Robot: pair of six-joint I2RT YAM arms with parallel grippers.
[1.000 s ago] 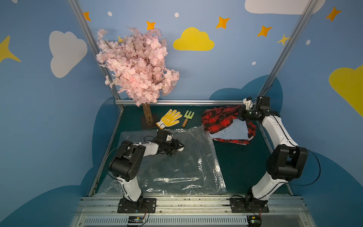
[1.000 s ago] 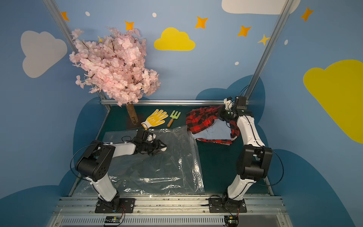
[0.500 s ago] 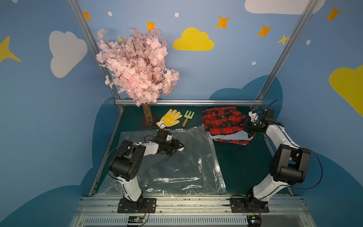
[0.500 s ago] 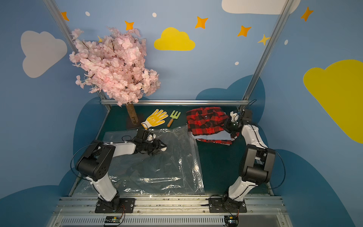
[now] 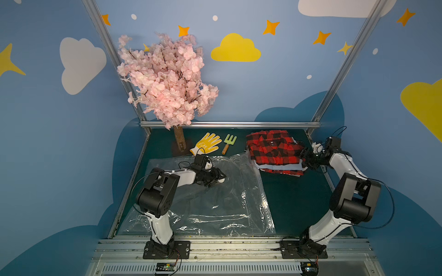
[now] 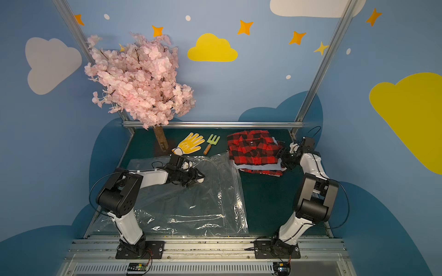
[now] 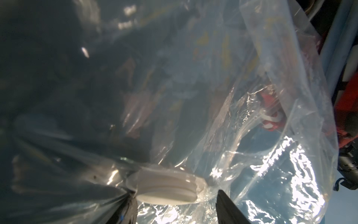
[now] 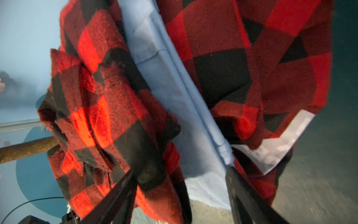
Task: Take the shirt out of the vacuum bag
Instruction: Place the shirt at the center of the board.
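Observation:
The shirt (image 5: 272, 149) (image 6: 253, 149), red-and-black plaid with a light blue layer in its fold, lies folded on the green table at the back right, outside the vacuum bag. My right gripper (image 5: 305, 159) (image 6: 283, 157) is at the shirt's right edge. In the right wrist view its jaws (image 8: 181, 170) stand wide open around the shirt's edge (image 8: 213, 48). The vacuum bag (image 5: 215, 203) (image 6: 191, 205) lies flat, clear and crinkled, at front left. My left gripper (image 5: 218, 178) (image 6: 198, 178) (image 7: 175, 193) is open around its white valve disc (image 7: 164, 186).
A pink blossom tree stands at the back left on a brown trunk (image 5: 179, 141). A yellow glove (image 5: 207, 143) and a small green rake (image 5: 228, 143) lie just behind the bag. A metal rail (image 5: 229, 124) runs along the table's back edge.
My right gripper brought the shirt down from a raised, draped hold onto the table, shifted right and opened its jaws. The left arm and the bag stayed still.

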